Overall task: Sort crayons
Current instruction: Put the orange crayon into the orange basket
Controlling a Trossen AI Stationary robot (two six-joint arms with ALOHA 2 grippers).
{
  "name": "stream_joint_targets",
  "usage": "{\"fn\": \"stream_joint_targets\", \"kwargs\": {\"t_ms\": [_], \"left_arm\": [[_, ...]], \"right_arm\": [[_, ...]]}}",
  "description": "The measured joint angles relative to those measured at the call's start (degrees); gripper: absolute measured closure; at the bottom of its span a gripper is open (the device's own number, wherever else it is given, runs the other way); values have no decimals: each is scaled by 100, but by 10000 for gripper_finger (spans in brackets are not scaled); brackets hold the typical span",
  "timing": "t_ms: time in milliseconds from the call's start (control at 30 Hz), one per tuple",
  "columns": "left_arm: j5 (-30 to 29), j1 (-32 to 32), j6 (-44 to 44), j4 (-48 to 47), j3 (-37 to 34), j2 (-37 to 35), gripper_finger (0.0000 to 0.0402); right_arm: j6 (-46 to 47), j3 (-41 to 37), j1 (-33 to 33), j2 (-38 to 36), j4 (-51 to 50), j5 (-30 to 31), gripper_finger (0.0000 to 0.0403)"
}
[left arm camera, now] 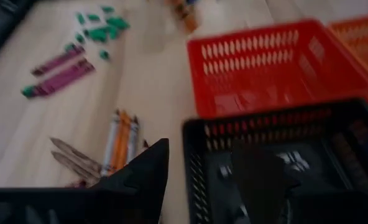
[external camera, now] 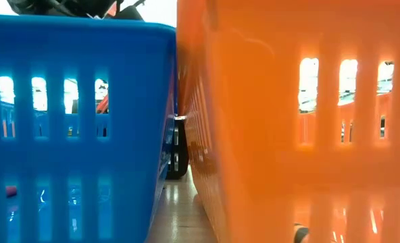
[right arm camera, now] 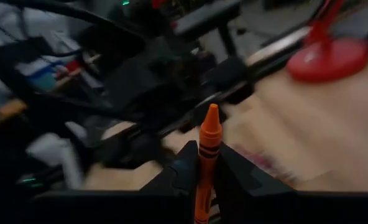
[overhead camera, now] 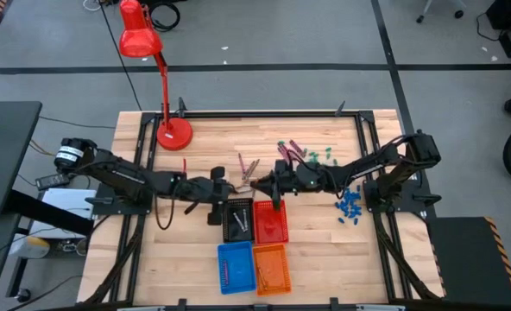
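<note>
An orange crayon point(right arm camera: 207, 155) stands between the fingers of my right gripper point(right arm camera: 204, 177), which is shut on it over the table's middle point(overhead camera: 260, 181), by the loose crayon pile point(overhead camera: 249, 166). My left gripper point(left arm camera: 199, 183) is open above the far wall of the black basket point(left arm camera: 283, 155), with nothing between its fingers. Tan and orange crayons point(left arm camera: 119, 146) lie flat on the wood beside it, and maroon-purple crayons point(left arm camera: 59, 71) lie farther off. The red basket point(left arm camera: 277, 68) stands next to the black one. My right gripper pinches the orange crayon's lower part point(right arm camera: 202, 186) between its two fingers, which come about level from the table's right side. The pointed tip point(right arm camera: 212, 113) sticks out past the fingertips. The crayon is lifted clear of the table.
Blue basket point(overhead camera: 236, 266) and orange basket point(overhead camera: 271, 268) stand at the near edge and fill the low view. Small green pieces point(overhead camera: 320, 155) lie far right of centre, small blue pieces point(overhead camera: 350, 206) at the right. A red desk lamp point(overhead camera: 173, 131) stands at the far left.
</note>
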Motion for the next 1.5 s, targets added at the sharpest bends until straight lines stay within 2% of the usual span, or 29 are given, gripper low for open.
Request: {"fn": "stream_joint_targets", "kwargs": {"t_ms": [400,500,600,733,867,1100,1233,1400,1500], "left_arm": [[-48,-244,223,-68,-2,0,217],[-92,-543,422,55,-1,0,217],[-499,-938,628,231,-117,0,217],[-1249,-1469,866,704,-489,-75,217],[-1559,-1898,981,1461,-1032,-332,217],[-1766,-2403,1078,1860,-1699,-1253,217],[-1766,-2640,851,1689,-1931,-1732,217],[-1767,-2873,473,1631,-2179,-1981,217],[-1770,-2986,361,1572,-2303,-2023,217]], "right_arm": [[1703,26,1047,24,-530,62,355],[2085,414,1450,24,-1744,516,355],[2374,984,1853,39,-3011,1041,355],[2715,1611,2276,28,-3724,1753,355],[3194,2054,2586,318,-4229,2089,355],[4005,3104,2666,1466,-4605,1453,355],[4689,3883,2680,2030,-5692,1147,355],[5577,4807,2740,2486,-7393,722,355],[5954,5065,2748,2589,-7680,424,355]]}}
